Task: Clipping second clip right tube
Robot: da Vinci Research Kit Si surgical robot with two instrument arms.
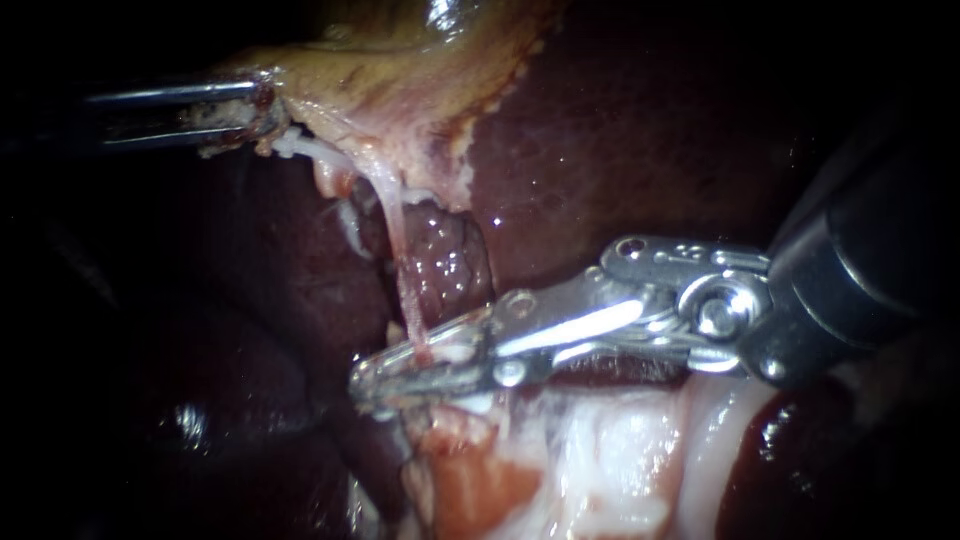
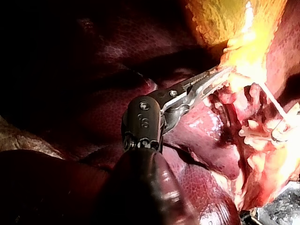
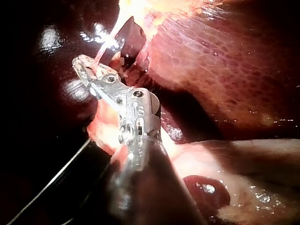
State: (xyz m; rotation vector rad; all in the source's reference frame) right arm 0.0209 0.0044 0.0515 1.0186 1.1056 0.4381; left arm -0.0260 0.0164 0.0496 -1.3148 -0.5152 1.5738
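Note:
A thin pale tube (image 1: 402, 262) runs down from the yellowish gallbladder (image 1: 400, 70) across the dark liver (image 1: 650, 130). My right instrument (image 1: 400, 378) comes in from the right with long metal jaws lying across the tube's lower end. The jaws meet at their tips, with the tube pinched between them. In the right wrist view the same jaws (image 3: 86, 70) hold the tube (image 3: 105, 47). At the upper left my left instrument (image 1: 255, 115) is shut on the gallbladder's edge, pulling it taut. The left wrist view shows those jaws (image 2: 220, 75) gripping the same yellow tissue. I cannot make out a clip.
Pale fatty and reddish raw tissue (image 1: 600, 470) lies under the right instrument's jaws. A white strand (image 1: 310, 150) stretches from the left instrument's grip toward the tube. A rounded dark red lump (image 1: 450, 260) sits just behind the tube.

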